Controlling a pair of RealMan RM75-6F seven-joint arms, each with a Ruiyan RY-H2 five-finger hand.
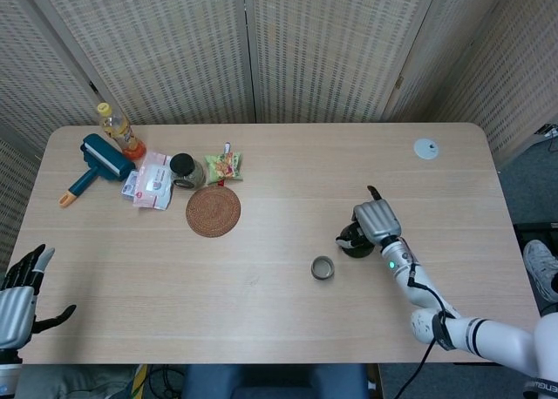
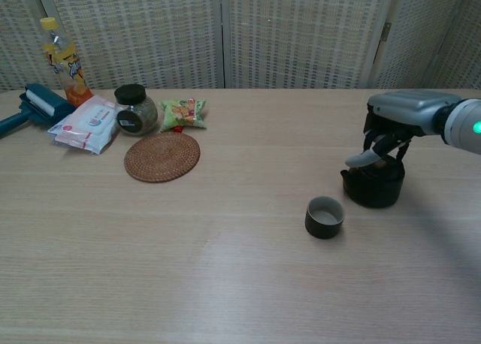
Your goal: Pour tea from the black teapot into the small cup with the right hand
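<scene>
Nearby, right hand (image 2: 391,126) gripping black teapot (image 2: 373,186), small cup (image 2: 325,216) beside, coaster (image 2: 161,156) far left.

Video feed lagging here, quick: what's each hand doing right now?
Left hand: open, holding nothing, at the table's near edge.
Right hand: gripping the black teapot from above.

Desk (image 1: 279,155) | on it: bottle (image 1: 114,127), roller (image 1: 98,159), packet (image 1: 151,179), jar (image 1: 184,169), snack (image 1: 226,165), coaster (image 1: 213,210), cup (image 1: 323,267), teapot (image 2: 373,186), disc (image 1: 425,149)
</scene>
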